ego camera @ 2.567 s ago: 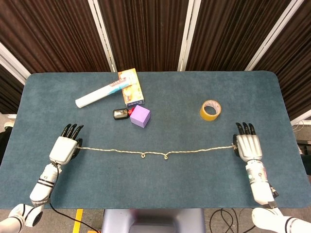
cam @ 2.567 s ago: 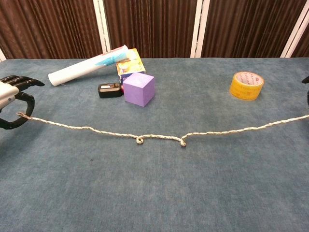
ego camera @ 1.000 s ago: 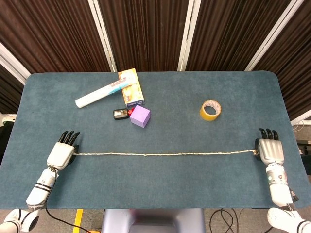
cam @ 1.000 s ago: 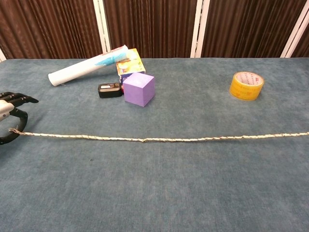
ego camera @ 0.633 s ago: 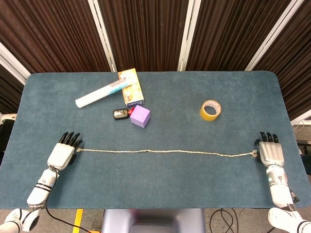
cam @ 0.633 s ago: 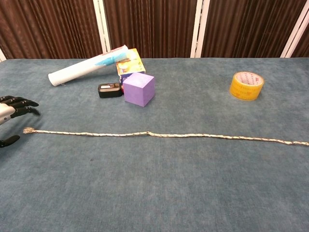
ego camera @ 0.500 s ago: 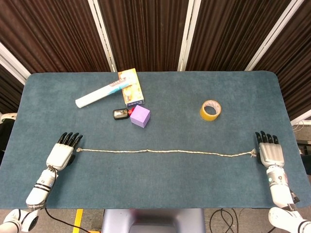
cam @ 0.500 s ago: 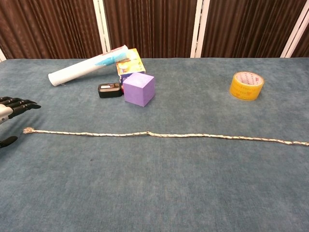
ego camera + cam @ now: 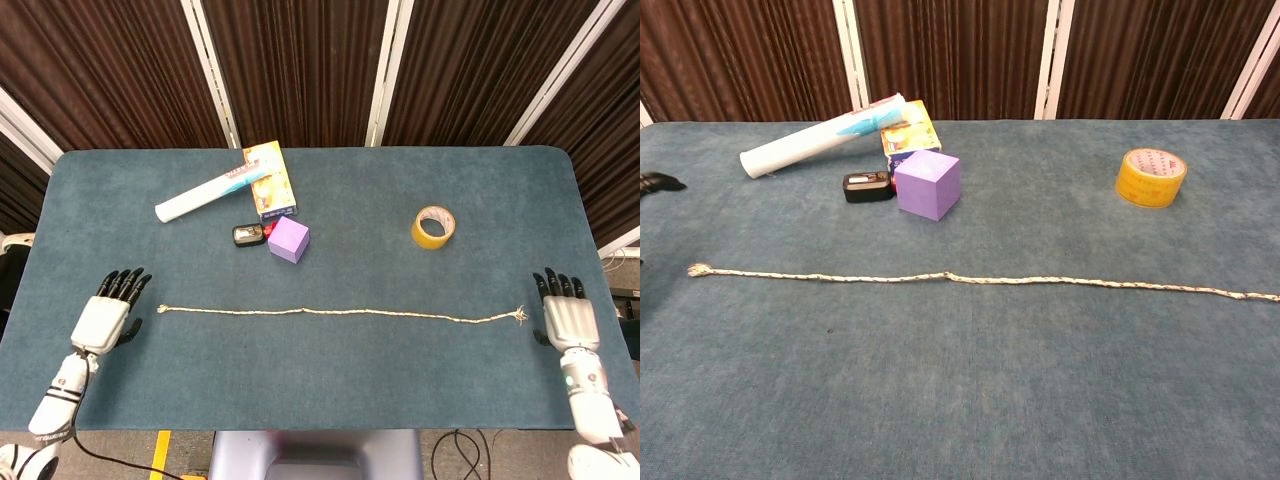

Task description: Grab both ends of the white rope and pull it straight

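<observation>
The white rope (image 9: pixel 340 313) lies almost straight across the near part of the blue table, also seen in the chest view as the rope (image 9: pixel 980 280). My left hand (image 9: pixel 105 314) moves just above the table, fingers apart, a short way left of the rope's left end and holds nothing. My right hand (image 9: pixel 565 312) moves just above the table with fingers spread just right of the frayed right end, apart from it. In the chest view only a dark fingertip of the left hand (image 9: pixel 658 182) shows at the left edge.
Behind the rope stand a purple cube (image 9: pixel 288 240), a small black device (image 9: pixel 247 234), a colourful box (image 9: pixel 270 178) and a white rolled tube (image 9: pixel 205 195). A yellow tape roll (image 9: pixel 432 226) sits at the right back.
Both hands let go of the rope ends and drew outward, away from them. The rope was pulled taut, then settled on the table nearly straight.
</observation>
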